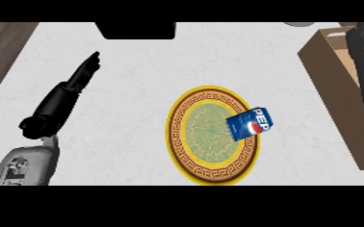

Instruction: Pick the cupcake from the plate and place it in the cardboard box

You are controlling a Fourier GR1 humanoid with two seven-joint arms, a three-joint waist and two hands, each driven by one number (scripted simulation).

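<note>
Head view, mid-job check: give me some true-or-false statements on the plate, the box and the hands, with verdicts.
1. A blue Pepsi can lies on the plate's right side. True.
2. The cardboard box stands left of the plate. False: it is at the view's right edge.
3. The left hand has straight fingers and holds nothing. True.
4. The right hand grips the can. False: it shows partly at the right edge, away from the can.
5. A cupcake sits on the plate. False: only the can does.
</note>
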